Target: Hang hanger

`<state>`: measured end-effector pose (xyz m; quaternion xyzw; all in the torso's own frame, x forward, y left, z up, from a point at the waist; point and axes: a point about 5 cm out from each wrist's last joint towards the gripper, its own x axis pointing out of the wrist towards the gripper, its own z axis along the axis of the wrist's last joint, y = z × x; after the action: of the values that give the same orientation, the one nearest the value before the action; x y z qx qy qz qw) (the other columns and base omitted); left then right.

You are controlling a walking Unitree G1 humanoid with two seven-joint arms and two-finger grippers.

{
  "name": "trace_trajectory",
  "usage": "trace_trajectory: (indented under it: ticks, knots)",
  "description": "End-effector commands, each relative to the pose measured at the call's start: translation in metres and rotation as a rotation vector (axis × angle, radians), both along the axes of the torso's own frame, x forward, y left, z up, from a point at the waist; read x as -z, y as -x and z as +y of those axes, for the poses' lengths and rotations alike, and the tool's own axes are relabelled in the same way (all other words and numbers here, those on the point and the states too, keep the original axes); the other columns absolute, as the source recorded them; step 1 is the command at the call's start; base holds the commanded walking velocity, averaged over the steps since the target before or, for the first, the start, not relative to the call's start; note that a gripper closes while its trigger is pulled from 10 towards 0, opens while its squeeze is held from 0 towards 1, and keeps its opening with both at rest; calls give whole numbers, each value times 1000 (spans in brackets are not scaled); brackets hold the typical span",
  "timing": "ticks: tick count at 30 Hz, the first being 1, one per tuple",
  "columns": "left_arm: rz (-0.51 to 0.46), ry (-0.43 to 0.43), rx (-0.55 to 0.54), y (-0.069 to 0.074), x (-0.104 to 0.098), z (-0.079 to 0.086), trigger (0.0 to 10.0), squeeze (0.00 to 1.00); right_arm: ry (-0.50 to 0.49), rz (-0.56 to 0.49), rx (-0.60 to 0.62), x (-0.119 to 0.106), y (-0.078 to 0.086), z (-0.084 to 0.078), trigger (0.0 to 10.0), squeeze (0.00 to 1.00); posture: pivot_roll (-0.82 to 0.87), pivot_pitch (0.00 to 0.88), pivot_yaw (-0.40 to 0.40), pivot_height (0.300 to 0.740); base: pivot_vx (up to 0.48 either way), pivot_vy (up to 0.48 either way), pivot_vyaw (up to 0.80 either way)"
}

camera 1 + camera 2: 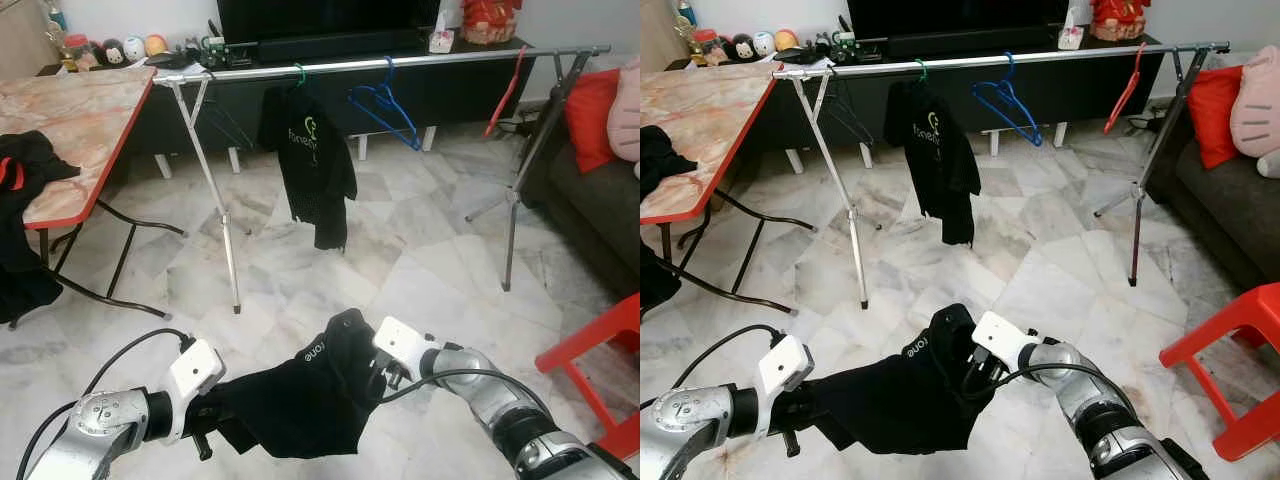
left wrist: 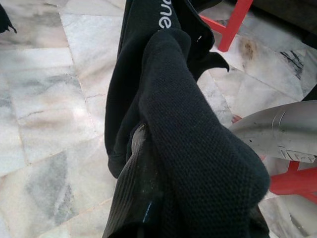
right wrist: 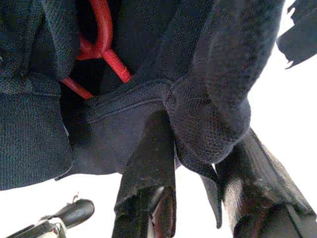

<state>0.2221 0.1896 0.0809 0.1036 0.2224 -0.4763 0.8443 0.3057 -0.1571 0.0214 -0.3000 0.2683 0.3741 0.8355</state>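
Note:
A black shirt (image 1: 300, 400) with white lettering hangs low in front of me, stretched between both grippers. My left gripper (image 1: 215, 425) is shut on one end, its fingers buried in the fabric (image 2: 198, 148). My right gripper (image 1: 378, 385) is open around the other end at the collar. In the right wrist view a red hanger (image 3: 101, 34) sits inside the shirt's neck, beyond the black fingers (image 3: 148, 163). Ahead stands a silver clothes rail (image 1: 400, 62). It carries a black shirt (image 1: 315, 160) on a green hanger, a bare blue hanger (image 1: 385, 105) and a bare red hanger (image 1: 505, 95).
A folding table (image 1: 70, 130) with a pink marble top stands at the left, with dark clothes (image 1: 25, 170) draped over its edge. A red plastic chair (image 1: 600, 350) is close on my right. Behind it is a dark sofa (image 1: 590, 190) with a red cushion (image 1: 592, 115). The floor is marble tile.

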Motion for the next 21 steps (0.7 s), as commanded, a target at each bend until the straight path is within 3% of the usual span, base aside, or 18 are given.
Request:
trace_trajectory:
  ticks: [1, 10, 12, 17, 19, 21]
  knots:
    - [-33, 11, 24, -1, -10, -1, 0, 0, -4, -7, -8, -3, -2, 2, 0, 0, -38, 43, 41, 740, 0, 0, 0]
    - [-31, 9, 38, 0, -11, -2, 0, 0, 16, -22, -23, -6, -5, 1, 0, 0, -38, 40, 40, 740, 0, 0, 0]
    - [-12, -83, 98, 5, -7, 1, 0, 0, 47, -55, -32, -15, -12, -6, 0, 0, -37, 39, 40, 740, 0, 0, 0]
    - [0, -189, 149, 10, -1, 6, 0, 0, 76, -77, -40, -23, -18, -11, 0, 0, -40, 39, 39, 740, 0, 0, 0]
    - [0, -310, 197, 13, 4, 12, 0, 0, 86, -91, -34, -27, -22, -14, 0, 0, -38, 38, 38, 740, 0, 0, 0]
    - [-4, -329, 206, 13, 5, 13, 0, 0, 89, -96, -30, -29, -23, -15, 0, 0, -38, 38, 38, 740, 0, 0, 0]
